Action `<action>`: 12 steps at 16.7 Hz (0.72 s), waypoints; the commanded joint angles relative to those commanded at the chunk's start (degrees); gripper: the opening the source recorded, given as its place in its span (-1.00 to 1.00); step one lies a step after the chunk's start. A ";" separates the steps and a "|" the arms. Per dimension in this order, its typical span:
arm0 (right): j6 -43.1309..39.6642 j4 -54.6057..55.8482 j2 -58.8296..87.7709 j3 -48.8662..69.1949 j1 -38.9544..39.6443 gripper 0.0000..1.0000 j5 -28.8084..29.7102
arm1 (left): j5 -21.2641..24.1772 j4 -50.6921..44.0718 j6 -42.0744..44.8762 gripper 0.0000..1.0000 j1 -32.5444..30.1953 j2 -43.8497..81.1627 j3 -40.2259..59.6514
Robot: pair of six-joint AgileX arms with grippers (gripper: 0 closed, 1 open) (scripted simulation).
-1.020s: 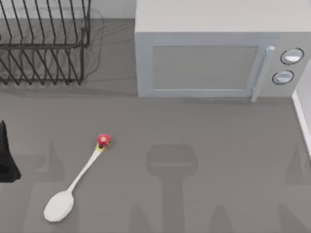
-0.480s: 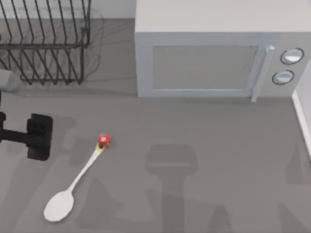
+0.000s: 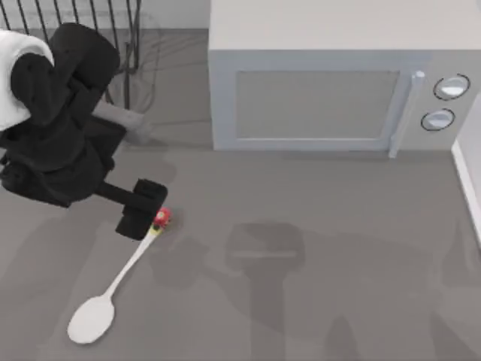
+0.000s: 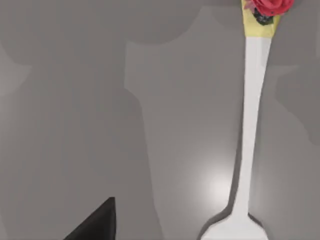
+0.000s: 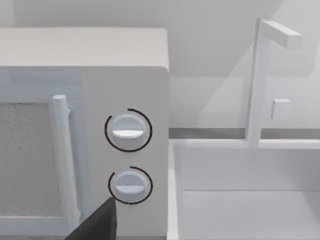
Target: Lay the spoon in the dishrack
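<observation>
The white spoon (image 3: 113, 286) lies flat on the grey table at the front left, its bowl toward the front and its red and yellow knob (image 3: 161, 218) toward the back. In the left wrist view the spoon's handle (image 4: 252, 115) runs up to the knob (image 4: 267, 7). My left gripper (image 3: 140, 210) hovers right beside the knob, above the handle's end, open and holding nothing; one black fingertip (image 4: 97, 225) shows well off to the side of the handle. The black wire dishrack (image 3: 83, 11) stands at the back left, mostly hidden behind my left arm.
A grey microwave (image 3: 331, 83) with two round dials (image 5: 128, 131) takes up the back middle and right. A white sink basin (image 5: 245, 190) with a tap stands to its right. One black fingertip (image 5: 97, 225) of my right gripper faces the microwave's dials.
My left arm has swung in from the left edge to the right, bringing its gripper from beside the rack's front to the spoon's knob. The spoon has not moved.
</observation>
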 joint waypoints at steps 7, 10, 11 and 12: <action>0.00 0.00 0.00 0.00 0.00 1.00 0.00 | -0.01 -6.59 0.26 1.00 -2.78 11.19 8.78; 0.00 0.00 0.00 0.00 0.00 1.00 0.00 | -0.01 -6.46 0.24 1.00 -2.49 11.03 8.61; 0.00 0.00 0.00 0.00 0.00 1.00 0.00 | -0.01 -6.30 0.26 1.00 -2.50 11.12 8.49; 0.00 0.00 0.00 0.00 0.00 1.00 0.00 | 0.00 -5.58 0.31 1.00 -2.55 11.50 8.00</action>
